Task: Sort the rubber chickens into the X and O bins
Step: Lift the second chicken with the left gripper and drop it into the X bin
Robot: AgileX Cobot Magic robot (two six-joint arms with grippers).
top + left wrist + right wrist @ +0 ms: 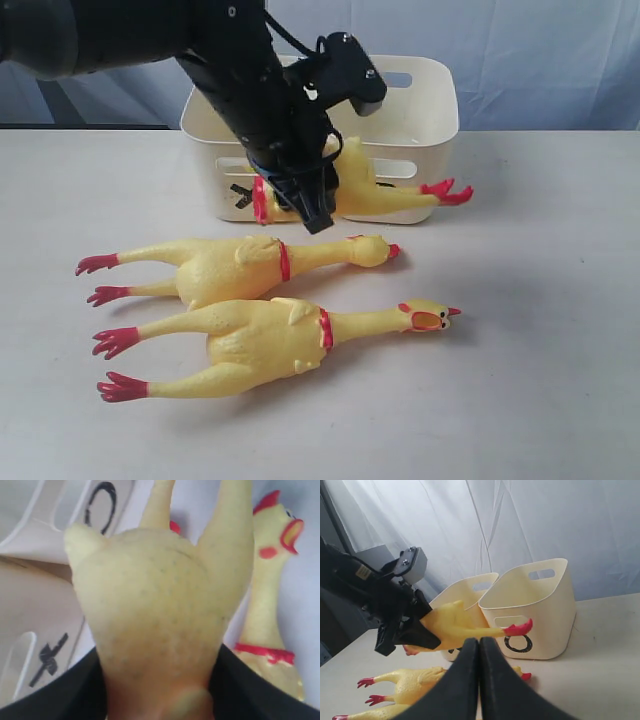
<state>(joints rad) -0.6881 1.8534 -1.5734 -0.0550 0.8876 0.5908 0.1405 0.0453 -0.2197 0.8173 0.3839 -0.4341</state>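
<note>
My left gripper (pixel 300 200) (pixel 160 680) is shut on the smaller rubber chicken (pixel 375 195) (pixel 150 605) (pixel 455 625). It holds the chicken level above the table, just in front of the bins, red feet (pixel 447 191) toward the O bin (pixel 440 130) (pixel 545 610). The X bin (pixel 205 150) (pixel 470 587) stands beside it, its black X (pixel 240 195) partly showing. Two long chickens lie on the table nearer the front, one (pixel 230 265) behind the other (pixel 270 335). My right gripper (pixel 479 645) is shut and empty, off to the side.
The left arm (pixel 240 80) crosses in front of the bins and hides where they meet, and the held chicken covers most of the O mark in the exterior view. A pale curtain (pixel 545 520) hangs behind the table. Bare tabletop (pixel 540 350) lies to the right of the long chickens.
</note>
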